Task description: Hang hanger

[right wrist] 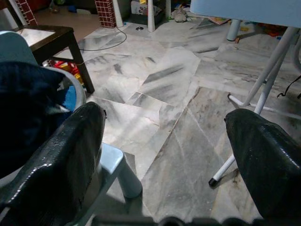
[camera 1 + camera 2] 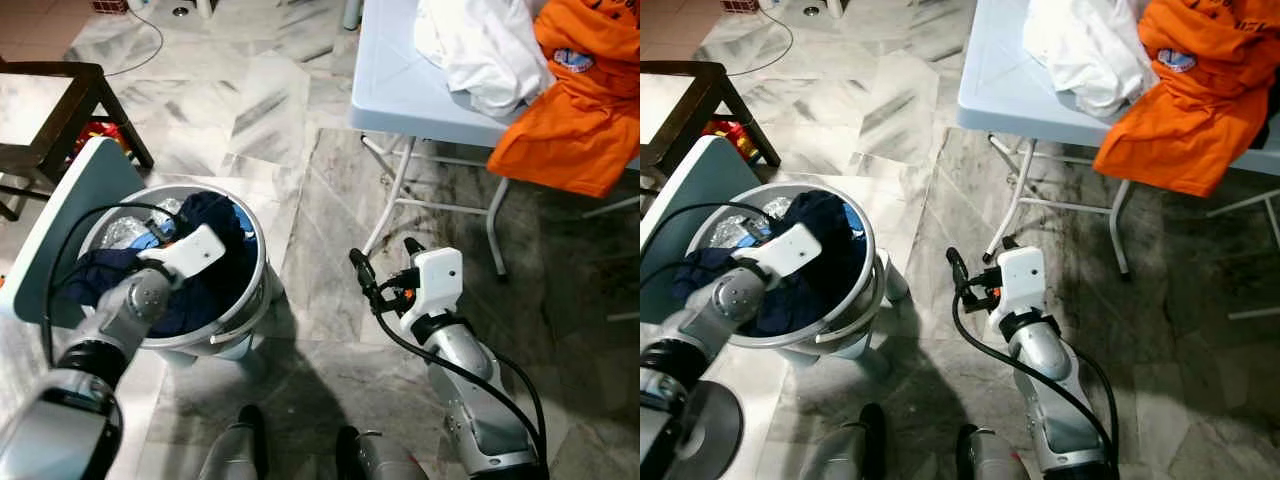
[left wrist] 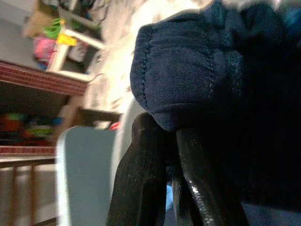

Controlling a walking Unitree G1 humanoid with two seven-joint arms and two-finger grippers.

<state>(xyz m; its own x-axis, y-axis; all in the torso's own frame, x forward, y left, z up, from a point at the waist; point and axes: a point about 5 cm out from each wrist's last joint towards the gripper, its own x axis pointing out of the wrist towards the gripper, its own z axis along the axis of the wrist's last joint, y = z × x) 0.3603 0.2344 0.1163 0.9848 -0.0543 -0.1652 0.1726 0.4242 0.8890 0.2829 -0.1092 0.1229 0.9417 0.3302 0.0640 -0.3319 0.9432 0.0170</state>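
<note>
Navy cloth [image 3: 197, 84] between left pincer [image 3: 174, 155] fingers [image 3: 141, 188].

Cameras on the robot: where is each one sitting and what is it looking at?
Left and right eye views: on the head, looking down at the laundry bin, table, both arms.
Left wrist view: on the left wrist, along the left gripper pinching the navy garment.
Right wrist view: on the right wrist, past the open right gripper at the floor.
Shared: both wrist views catch the bin.
</note>
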